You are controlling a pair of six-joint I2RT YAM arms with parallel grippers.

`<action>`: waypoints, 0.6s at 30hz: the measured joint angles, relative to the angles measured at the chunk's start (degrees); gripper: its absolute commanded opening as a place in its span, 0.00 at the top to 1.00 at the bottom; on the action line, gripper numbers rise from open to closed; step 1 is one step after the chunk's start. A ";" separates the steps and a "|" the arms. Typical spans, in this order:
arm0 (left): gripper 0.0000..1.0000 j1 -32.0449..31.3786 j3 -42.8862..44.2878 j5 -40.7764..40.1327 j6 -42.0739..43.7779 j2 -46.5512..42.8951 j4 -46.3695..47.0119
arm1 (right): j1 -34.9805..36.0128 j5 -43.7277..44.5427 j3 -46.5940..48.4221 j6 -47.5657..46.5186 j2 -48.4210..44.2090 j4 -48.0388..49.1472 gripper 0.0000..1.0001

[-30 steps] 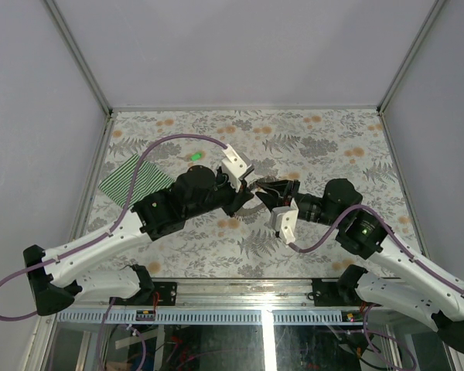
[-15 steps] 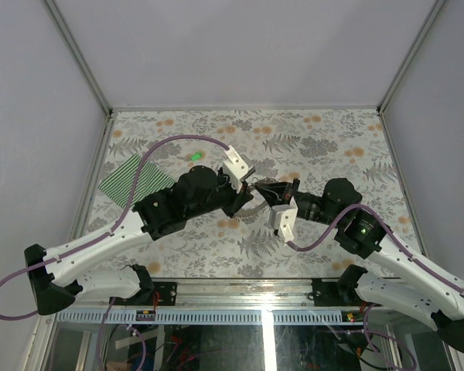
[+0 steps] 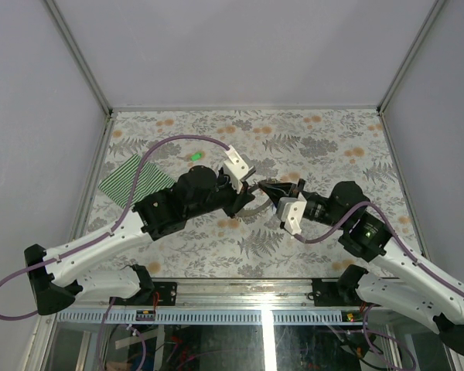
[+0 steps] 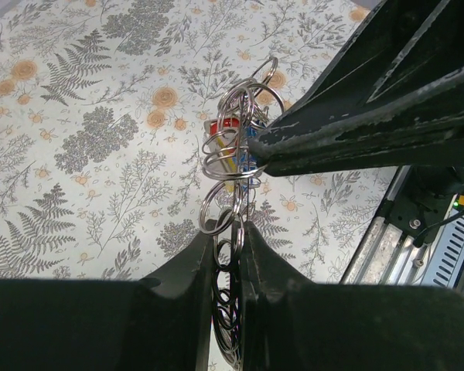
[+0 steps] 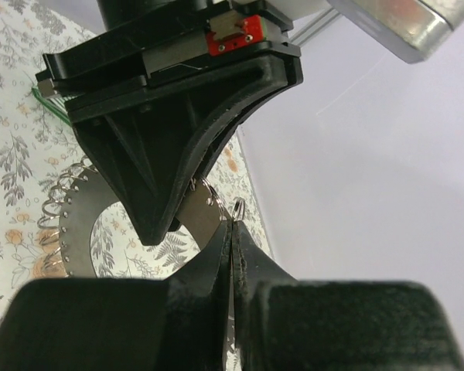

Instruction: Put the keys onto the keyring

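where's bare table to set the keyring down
Bare: far right corner of the table, beyond the right arm, and the near strip between the arms. Crowded: centre, where left gripper and right gripper meet on the keyring; striped cloth at left.

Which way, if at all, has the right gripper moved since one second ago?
Yes. The right gripper has swung slightly away from the table's near rail and upward, its jaws closing on the keyring.

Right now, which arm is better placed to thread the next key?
Right, probably. The right claw is pinched shut on the keyring; the left claw just holds its chain lower down, steadying it.
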 measured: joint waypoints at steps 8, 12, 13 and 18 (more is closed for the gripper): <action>0.85 0.00 -0.02 1.60 0.00 -1.01 0.85 | 0.00 1.07 -2.56 9.53 -1.53 6.10 1.00; 0.80 0.00 -0.22 2.84 -0.02 -2.38 2.03 | 0.00 1.36 -4.09 15.54 -1.97 11.61 1.00; 0.78 0.00 -0.24 3.23 -0.04 -2.69 2.38 | 0.00 1.60 -4.72 17.09 -2.21 13.22 1.00; 0.70 0.00 -0.24 4.68 -0.09 -3.69 4.94 | -0.02 2.62 -7.58 23.50 -2.51 18.12 1.00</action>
